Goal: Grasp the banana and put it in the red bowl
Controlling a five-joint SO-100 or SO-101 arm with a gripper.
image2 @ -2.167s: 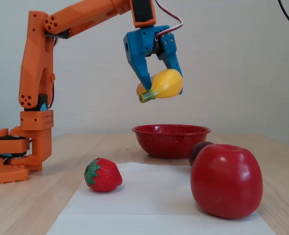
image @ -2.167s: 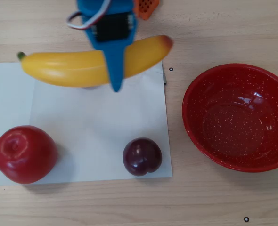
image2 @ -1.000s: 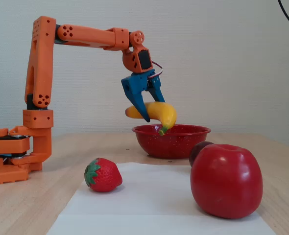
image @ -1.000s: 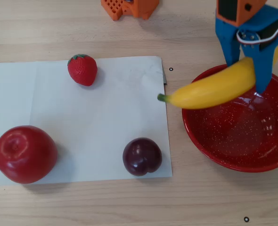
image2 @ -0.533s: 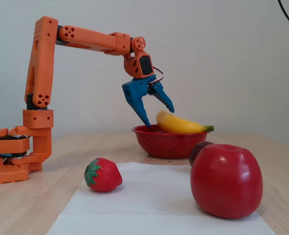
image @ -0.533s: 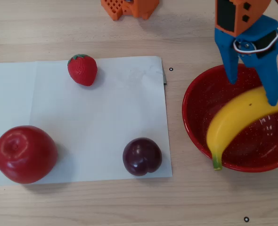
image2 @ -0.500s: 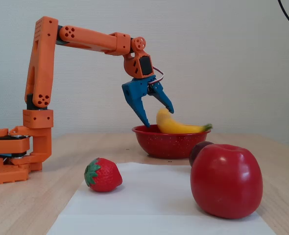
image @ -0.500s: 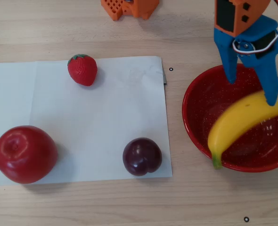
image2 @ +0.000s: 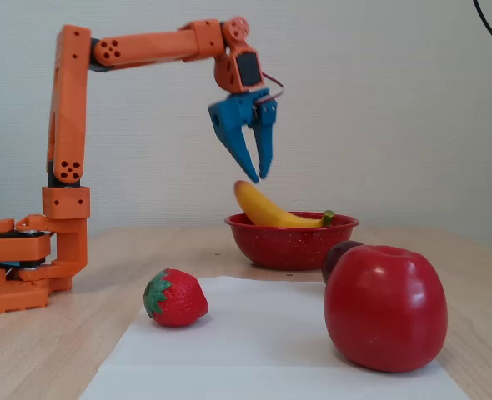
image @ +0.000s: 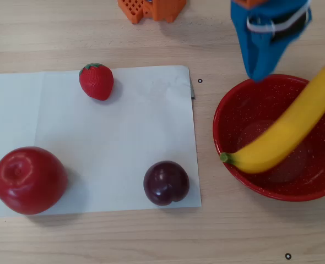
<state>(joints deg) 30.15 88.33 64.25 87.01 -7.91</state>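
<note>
The yellow banana (image: 286, 135) lies in the red speckled bowl (image: 222, 118) at the right of the overhead view. Its green stem tip rests on the bowl's near-left rim and its other end sticks up over the far-right rim. In the fixed view the banana (image2: 267, 213) leans in the bowl (image2: 292, 246). My blue gripper (image: 258, 72) hangs above the bowl's back edge, clear of the banana. In the fixed view the gripper (image2: 255, 171) points down with a small gap between its fingers and holds nothing.
A white paper sheet (image: 124, 132) covers the left of the table. On it are a strawberry (image: 96, 81), a red apple (image: 29, 180) and a dark plum (image: 166, 182). The orange arm base (image2: 21, 267) stands at the fixed view's left.
</note>
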